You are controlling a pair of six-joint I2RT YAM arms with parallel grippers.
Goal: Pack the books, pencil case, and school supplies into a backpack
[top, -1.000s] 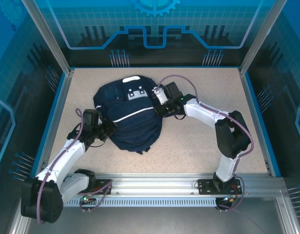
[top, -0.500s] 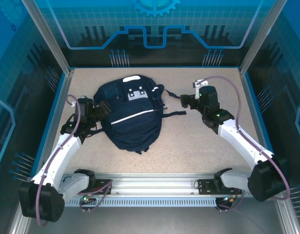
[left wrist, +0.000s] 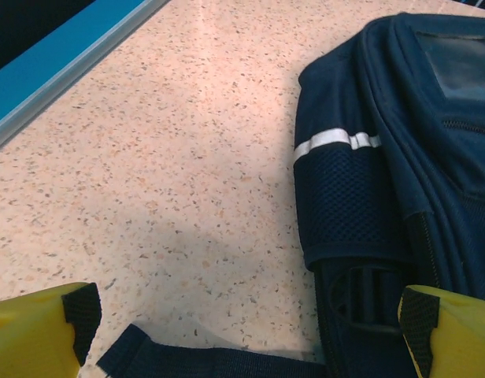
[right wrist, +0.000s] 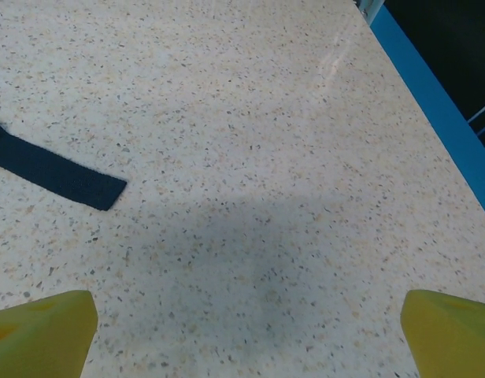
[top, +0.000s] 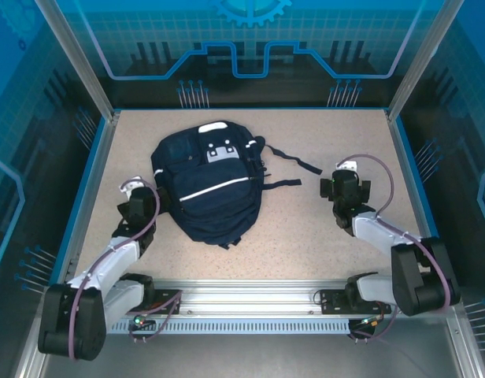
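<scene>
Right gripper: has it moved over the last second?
Yes. The right gripper has left the backpack, swinging out toward the table's blue right edge and nearer the base rail. Its jaws stand open.

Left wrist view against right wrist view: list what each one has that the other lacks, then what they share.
Left wrist: the backpack seen from its side, with its white stripe, mesh panel and a buckle, plus a dark strap along the bottom edge.
Right wrist: a loose strap end lying flat on the table.
Shared: that speckled table, its blue rim, and yellow fingertips set wide apart. The left end effector and right end effector are both open, holding nothing.
</scene>
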